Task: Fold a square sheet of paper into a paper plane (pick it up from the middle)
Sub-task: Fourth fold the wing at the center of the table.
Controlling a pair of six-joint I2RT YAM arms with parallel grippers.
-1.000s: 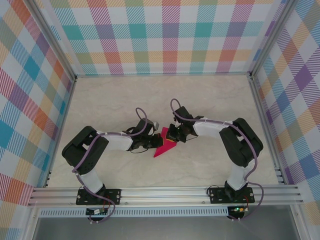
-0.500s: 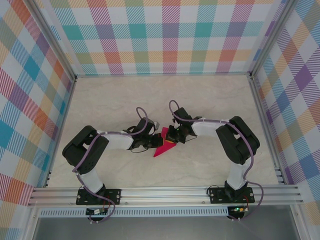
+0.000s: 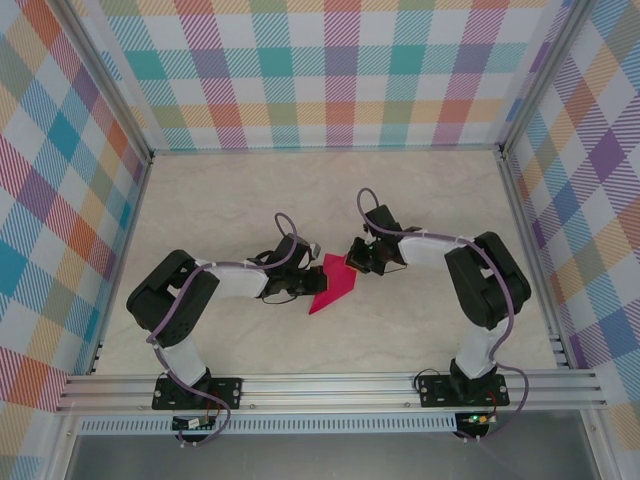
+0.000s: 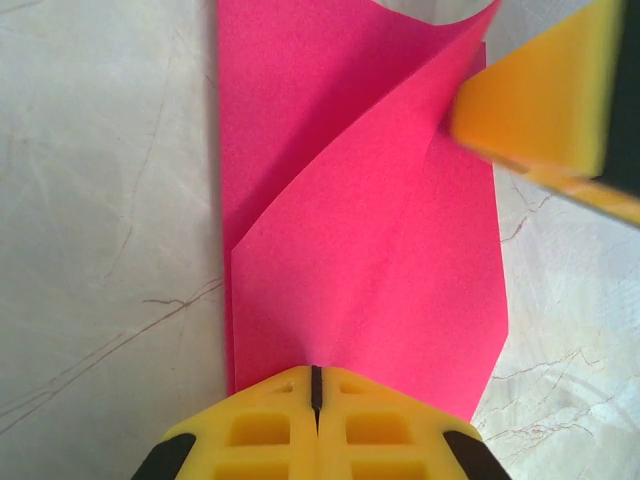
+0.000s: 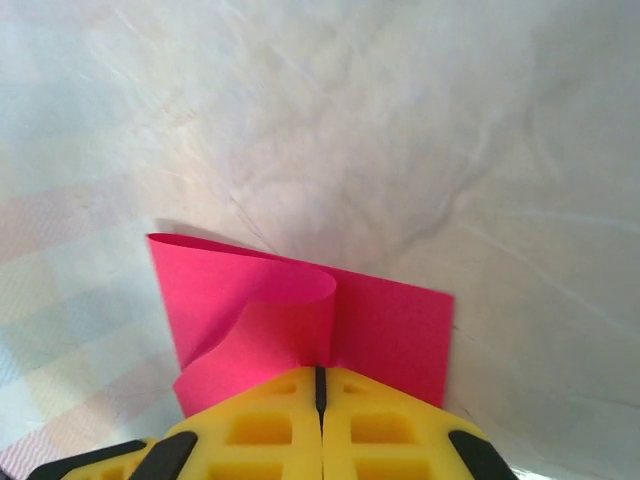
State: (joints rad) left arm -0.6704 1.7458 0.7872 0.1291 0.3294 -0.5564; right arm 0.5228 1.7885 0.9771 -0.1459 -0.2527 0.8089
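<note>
At the bottom edge of the left wrist view, the left pincer (image 4: 315,375) is pressing its yellow fingers fully together on the near edge of the pink paper (image 4: 370,250). The paper is spreading away up the frame, one flap lifting off the layer beneath. Low in the right wrist view, the right pincer (image 5: 320,375) is sliding its closed fingertips over the paper near its edge, where a flap is curling over in a loop. Seen from above, the paper is sitting at the middle of the pale marbled surface (image 3: 420,200), between the two pincers, its tip pointing toward the lower left.
</note>
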